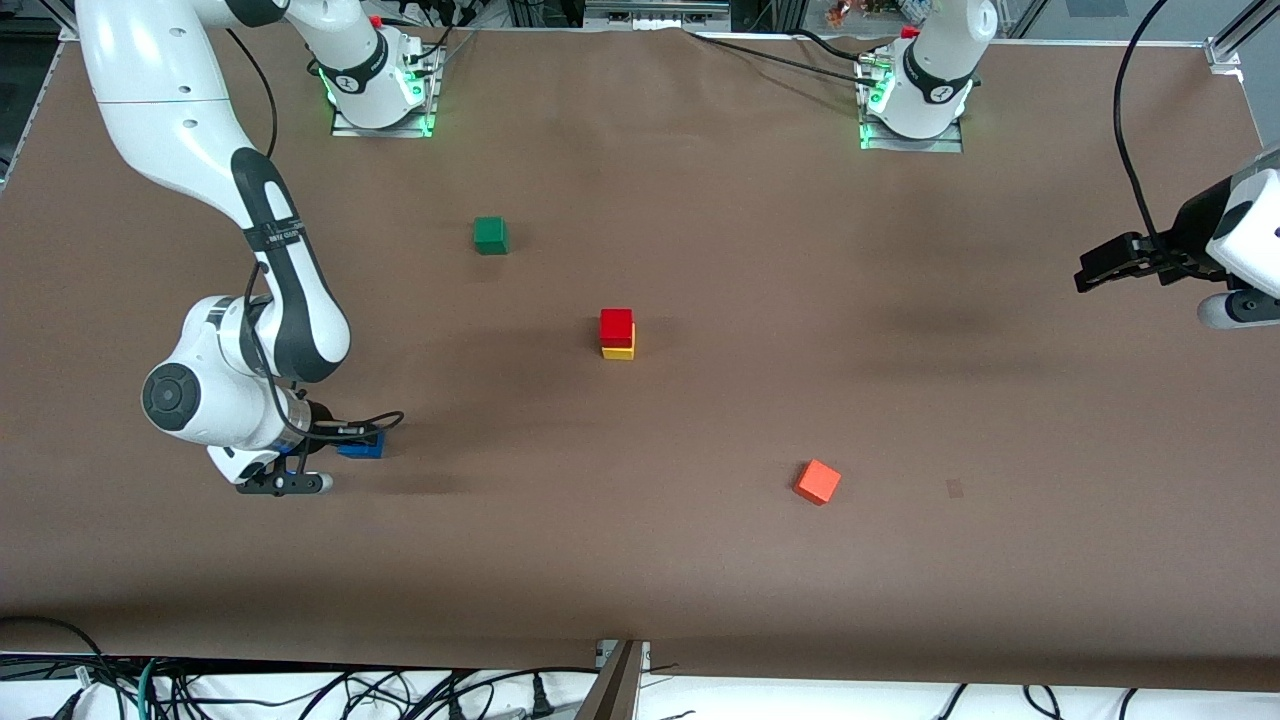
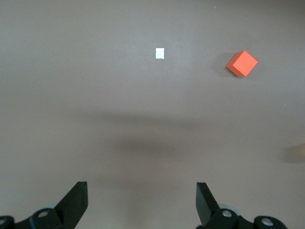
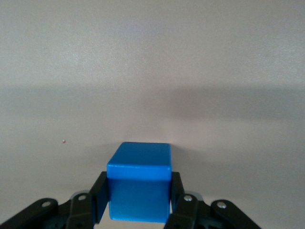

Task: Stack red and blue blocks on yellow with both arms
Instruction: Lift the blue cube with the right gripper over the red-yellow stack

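- Table [image 1: 700,560]: a brown work surface carries every cube; both arm bases stand along its edge farthest from the front camera.
- Right arm [image 1: 190,150]: it reaches down toward its own end of the table, nearer the front camera than the stack.
- Left arm [image 1: 1245,240]: it waits at its own end of the table, raised over bare surface.
- Right gripper [image 1: 345,445]: its fingers [image 3: 177,193] are clamped on two opposite faces of the blue block [image 3: 139,180]. Whether the block rests on the table or is just lifted cannot be told.
- Left gripper [image 2: 142,202]: its fingers stand wide apart and hold nothing.
- Red block [image 1: 616,326]: it sits on the yellow cube [image 1: 619,351] near the table centre, roughly square to it.
- Green cube [image 1: 490,234] and orange-red cube [image 1: 818,481]: both lie well apart from the stack and are not task parts.
- Remaining step, by judgement: place blue on red.
- Risks: a low approach could strike the red block and topple the stack; an off-centre or tilted release could let blue slide off.
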